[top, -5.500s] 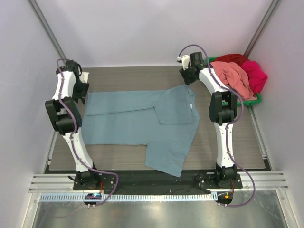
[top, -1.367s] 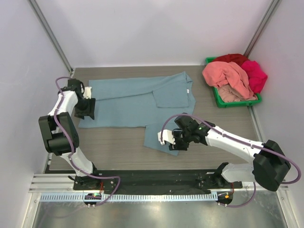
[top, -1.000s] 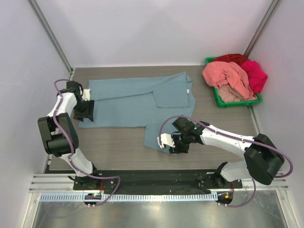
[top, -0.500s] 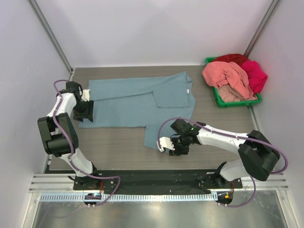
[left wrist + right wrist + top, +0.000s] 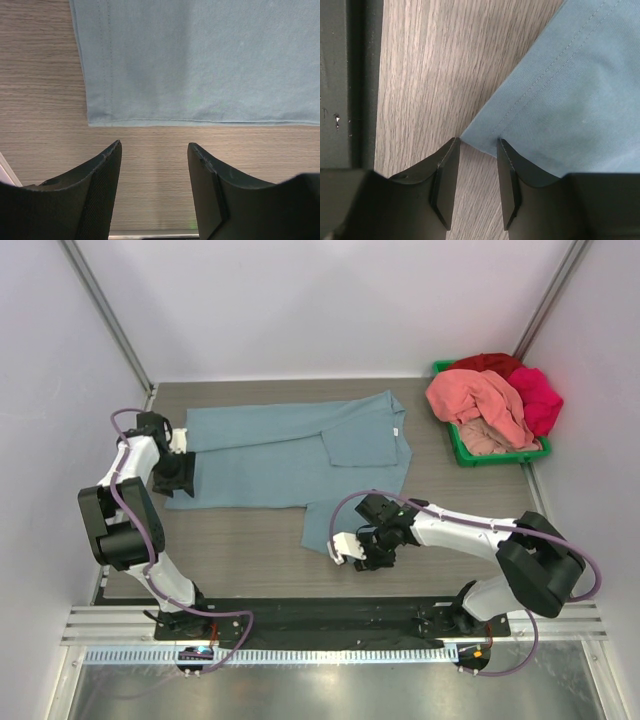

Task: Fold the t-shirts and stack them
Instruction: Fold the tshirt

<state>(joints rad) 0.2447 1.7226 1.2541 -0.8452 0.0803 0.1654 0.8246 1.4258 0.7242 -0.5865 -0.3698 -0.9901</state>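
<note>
Presently, left gripper [image 5: 154,145] stands half-open, empty, just short of the dusty blue-grey cloth t-shirt [image 5: 200,60] hem; right gripper [image 5: 477,142] part-open, straddling its corner, unclamped.

A large dusty blue-grey t-shirt [image 5: 270,460] lay spread flat on the table [image 5: 230,550], hem toward the left and neck toward the right, with a small white neck label [image 5: 398,432] showing at the collar. Its far sleeve [image 5: 362,445] was folded in over the chest. Its near sleeve [image 5: 335,520] stuck out toward the table's near edge, its stitched hem flat on the wood. Well apart, at the far right corner, a salmon-pink t-shirt [image 5: 480,398] was heaped crumpled in a green bin [image 5: 500,459], draping over its rim. A magenta t-shirt [image 5: 540,398] lay just beside it and a red t-shirt [image 5: 486,363] was bunched behind.
</note>
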